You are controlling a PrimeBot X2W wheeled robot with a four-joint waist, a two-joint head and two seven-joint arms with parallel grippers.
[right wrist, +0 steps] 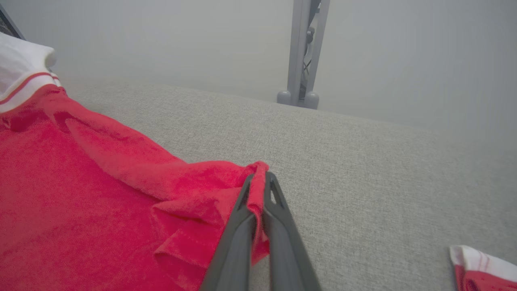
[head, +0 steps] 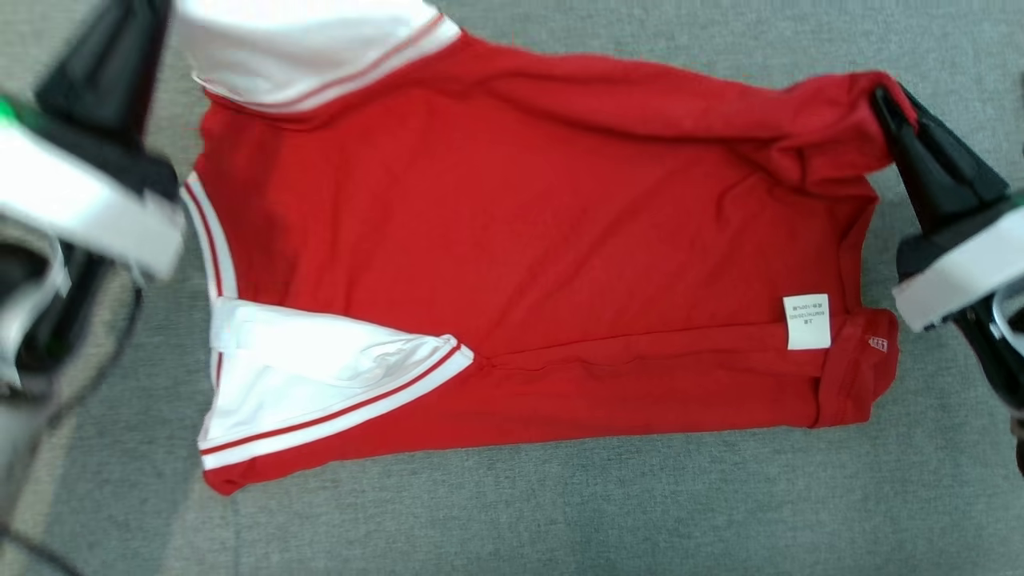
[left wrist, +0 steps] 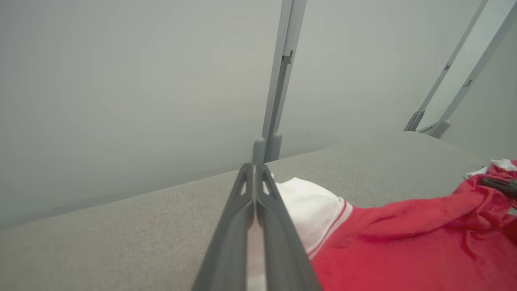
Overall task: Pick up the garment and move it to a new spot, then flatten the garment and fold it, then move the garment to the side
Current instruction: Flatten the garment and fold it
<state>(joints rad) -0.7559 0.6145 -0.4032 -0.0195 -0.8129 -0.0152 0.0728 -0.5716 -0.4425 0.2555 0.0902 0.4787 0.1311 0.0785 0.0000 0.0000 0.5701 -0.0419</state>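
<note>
Right fingers pinching a red corner of the garment, right of frame; left fingers pressed together on its white sleeve, upper left. Garment spread across grey counter. Risk: thin pinch slipping under tension, cloth bunching up.

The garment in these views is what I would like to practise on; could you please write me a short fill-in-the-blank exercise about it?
1. The garment has a ___ body.
2. The left end effector is shut on its ___ sleeve.
3. Counting the right end effector, ___ end effectors are shut on the garment.
4. Beneath it is a ___ fabric surface.

Missing words: red; white; two; grey.
</note>
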